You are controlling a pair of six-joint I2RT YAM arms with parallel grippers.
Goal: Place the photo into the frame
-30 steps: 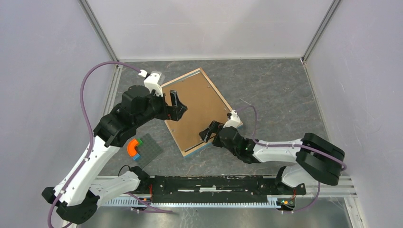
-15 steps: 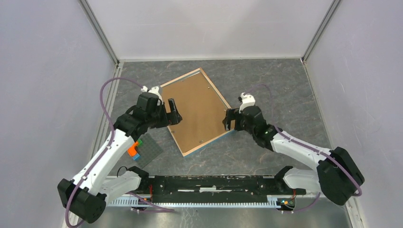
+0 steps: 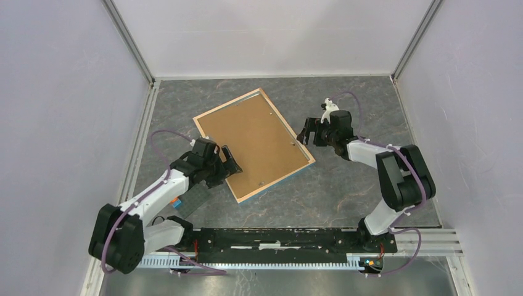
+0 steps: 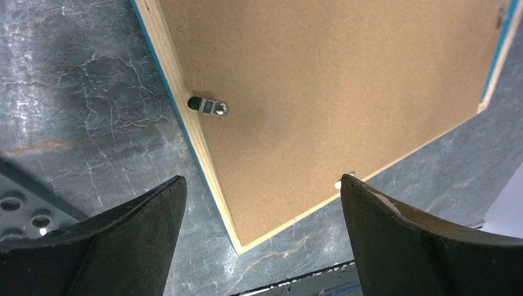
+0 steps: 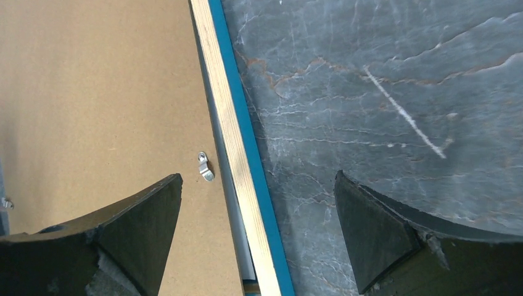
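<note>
Left gripper (image 3: 229,161) gapes wide and empty, low over the near-left edge of the thin light-wood, blue-fronted picture frame (image 3: 229,103), which lies back-up mid-table. Its wrist camera catches a small metal turn clip (image 4: 210,106) on the brown cardboard backing board (image 3: 253,142), barely resolved from overhead. Right gripper (image 3: 307,131), equally wide, hovers at the frame's right edge. Right arm is folded back sharply. Left arm reaches low over what may be a grey studded plate (image 3: 196,196).
</note>
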